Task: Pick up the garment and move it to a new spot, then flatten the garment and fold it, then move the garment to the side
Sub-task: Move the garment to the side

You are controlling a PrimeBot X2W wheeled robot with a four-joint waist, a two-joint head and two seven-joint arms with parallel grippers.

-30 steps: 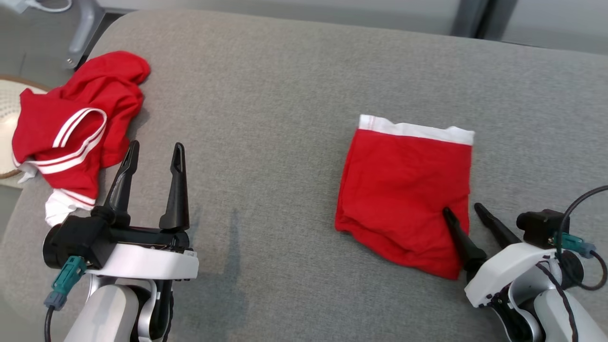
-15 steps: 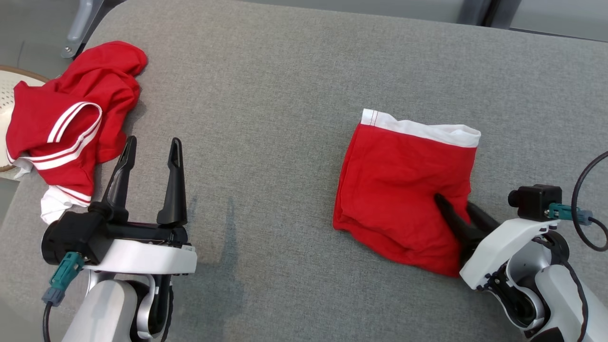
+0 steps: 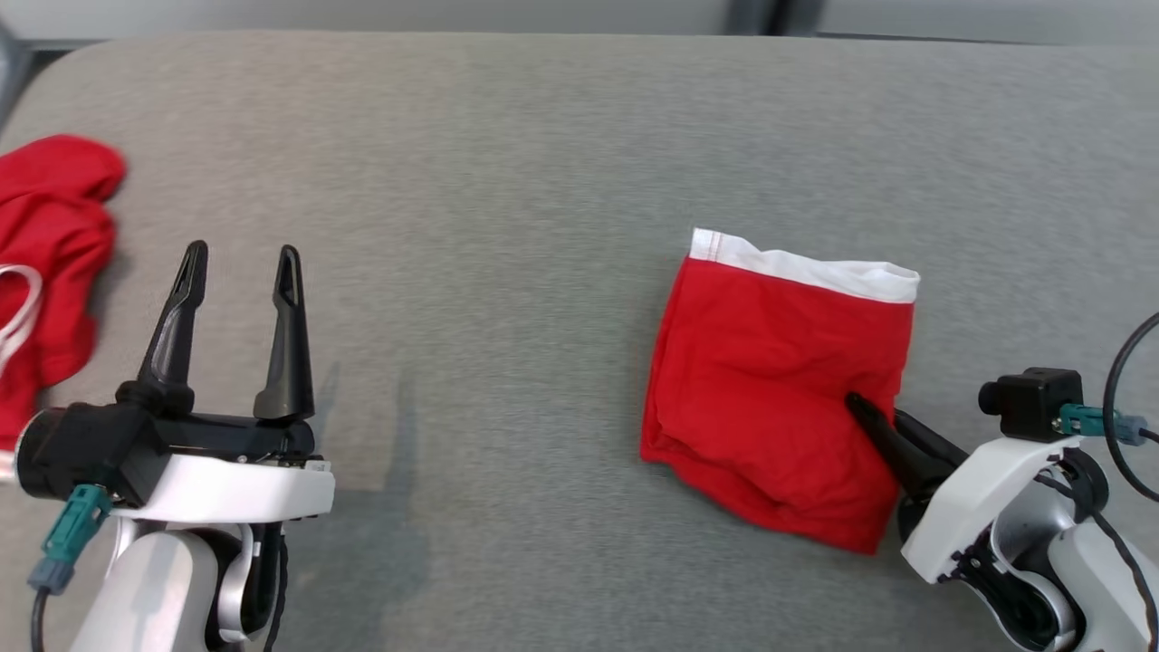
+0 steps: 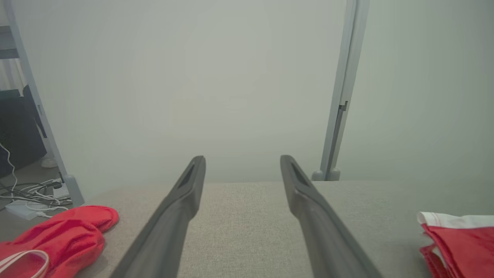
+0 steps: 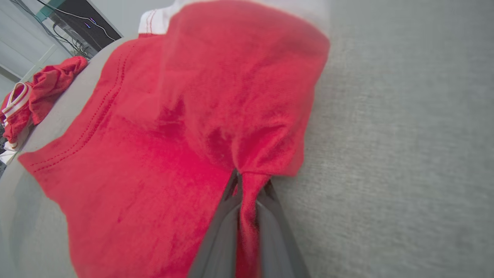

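Note:
The garment (image 3: pixel 779 380) lies folded into a red square on the grey cushion, with a white strip along its far edge. My right gripper (image 3: pixel 869 412) is at its near right corner, shut on a pinched ridge of red cloth. The right wrist view shows that fold (image 5: pixel 247 200) squeezed between the two dark fingers (image 5: pixel 222 231), and the garment (image 5: pixel 173 116) spreading away beyond them. My left gripper (image 3: pixel 242 254) stands open over bare cushion at the lower left, nothing between its fingers (image 4: pixel 170 224). The garment's edge (image 4: pixel 459 239) sits at the right of the left wrist view.
A second red garment (image 3: pixel 45 263) with white striped trim lies crumpled at the cushion's left edge (image 4: pixel 58 235). The grey cushion (image 3: pixel 507 226) runs wide between the two arms. Beyond its far edge are a pale wall and a grey post (image 4: pixel 339 116), with cables on the floor at the left (image 4: pixel 27 193).
My right gripper has slid onto the garment's near right corner and shut on a fold of it. The head camera has turned, shifting the picture. The left gripper stays open.

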